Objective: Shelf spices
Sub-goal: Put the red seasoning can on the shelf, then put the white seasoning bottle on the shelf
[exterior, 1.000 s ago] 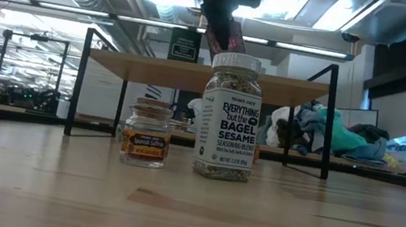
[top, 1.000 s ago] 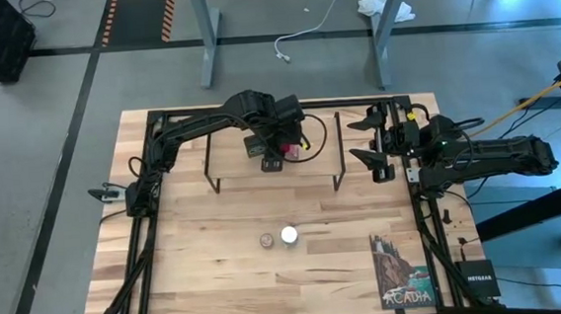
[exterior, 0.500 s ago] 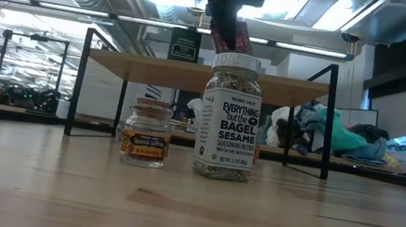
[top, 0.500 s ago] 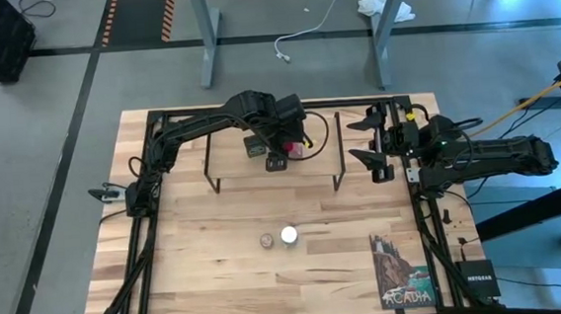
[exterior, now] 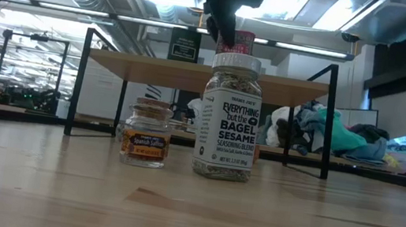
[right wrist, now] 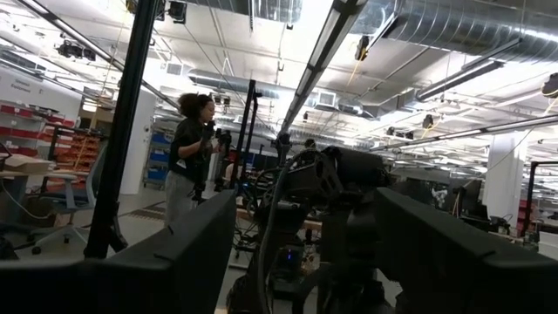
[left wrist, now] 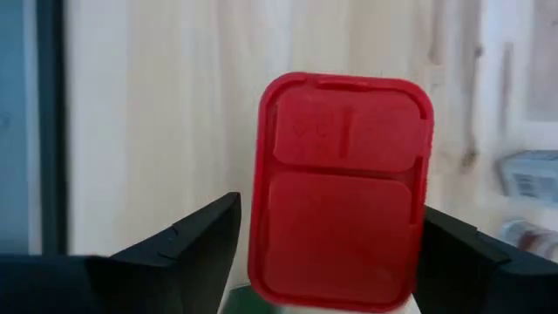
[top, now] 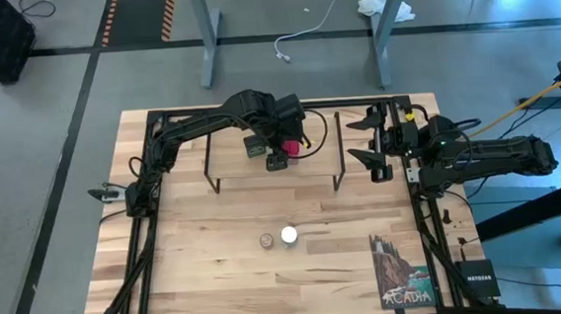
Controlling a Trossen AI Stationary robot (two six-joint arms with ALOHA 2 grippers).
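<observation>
Front of table: white-capped clear jar [exterior: 229,116] and tiny round tan-grey jar [exterior: 146,133] stood side by side on the tabletop [top: 229,265], just apart. Mid-table: shelf [top: 231,158], carrying the red square tin [left wrist: 340,190]. Left gripper [left wrist: 327,253] hung over the shelf, fingers apart either side of the red tin, with a gap visible on one side only. Far right edge: right gripper [top: 370,139], fingers spread wide, holding nothing. Beyond: a person [right wrist: 187,157] in the room.

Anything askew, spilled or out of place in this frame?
Nothing stands out. The red tin sits on the shelf between the open fingers of the left gripper. The white-capped jar and small jar stand upright on the table; nothing has spilled.
</observation>
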